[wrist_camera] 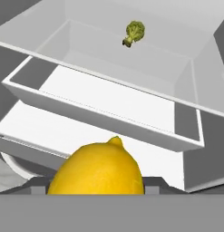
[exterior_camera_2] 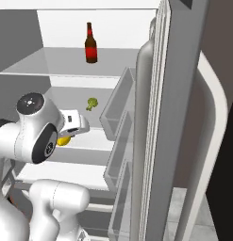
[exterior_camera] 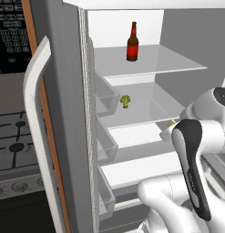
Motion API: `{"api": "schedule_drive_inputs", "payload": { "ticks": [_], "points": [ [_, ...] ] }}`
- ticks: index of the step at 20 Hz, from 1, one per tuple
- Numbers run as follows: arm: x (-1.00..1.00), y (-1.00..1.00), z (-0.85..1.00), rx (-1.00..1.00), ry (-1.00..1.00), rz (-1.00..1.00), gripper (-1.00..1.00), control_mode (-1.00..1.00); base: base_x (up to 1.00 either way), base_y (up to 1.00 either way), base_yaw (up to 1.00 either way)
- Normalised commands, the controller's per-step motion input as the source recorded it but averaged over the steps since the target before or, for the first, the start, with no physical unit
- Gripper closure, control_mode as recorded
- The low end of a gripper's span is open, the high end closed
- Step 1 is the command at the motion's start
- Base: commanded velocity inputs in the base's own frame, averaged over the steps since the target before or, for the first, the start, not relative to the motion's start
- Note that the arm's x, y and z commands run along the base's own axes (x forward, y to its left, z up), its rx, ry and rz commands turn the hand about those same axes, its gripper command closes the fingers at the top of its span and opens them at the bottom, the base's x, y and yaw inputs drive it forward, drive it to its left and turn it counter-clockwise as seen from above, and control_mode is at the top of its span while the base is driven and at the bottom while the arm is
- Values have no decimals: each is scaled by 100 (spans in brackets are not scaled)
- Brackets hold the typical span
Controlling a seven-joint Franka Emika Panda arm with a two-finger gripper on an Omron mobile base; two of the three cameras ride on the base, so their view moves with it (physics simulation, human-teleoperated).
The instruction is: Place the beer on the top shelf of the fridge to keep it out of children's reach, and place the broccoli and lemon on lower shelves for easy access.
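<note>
The beer [exterior_camera: 132, 42] [exterior_camera_2: 91, 43] stands upright on the top shelf [exterior_camera: 173, 61] [exterior_camera_2: 37, 63] of the open fridge [exterior_camera: 68, 91]. One shelf down [exterior_camera: 152, 109] lies the broccoli [exterior_camera: 125, 101] [exterior_camera_2: 92, 103] [wrist_camera: 134, 32], towards the back. My gripper [wrist_camera: 97, 185] [exterior_camera_2: 73, 132] is shut on the lemon [wrist_camera: 97, 170] [exterior_camera_2: 64, 140], holding it at the fridge's front, level with the white shelf [wrist_camera: 113, 99] under the broccoli's shelf. In the left base view the arm hides most of the lemon [exterior_camera: 171, 123].
The fridge door [exterior_camera: 63, 150] [exterior_camera_2: 177, 117] stands wide open, with its long white handle [exterior_camera: 34, 136] and grey door bins [exterior_camera: 104, 93] [exterior_camera_2: 119, 110] close beside the shelves. A black microwave [exterior_camera: 9, 32] and a stove [exterior_camera: 13, 141] lie left of the door.
</note>
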Motion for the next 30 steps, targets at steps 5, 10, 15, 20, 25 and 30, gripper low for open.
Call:
{"api": "schedule_drive_inputs", "payload": {
  "ticks": [5,10,15,20,25,30],
  "points": [
    [71,0,-21,0,-4,0,100,-100,0,0,0],
    [66,0,-18,0,-3,0,100,-100,0,0,0],
    [61,0,-11,0,-3,0,100,-100,0,0,0],
    [71,0,-6,1,-1,0,100,-100,0,0,0],
    [70,0,-8,1,-1,0,100,-100,0,0,0],
    [63,0,-21,1,-3,0,100,-100,0,0,0]
  ]
}}
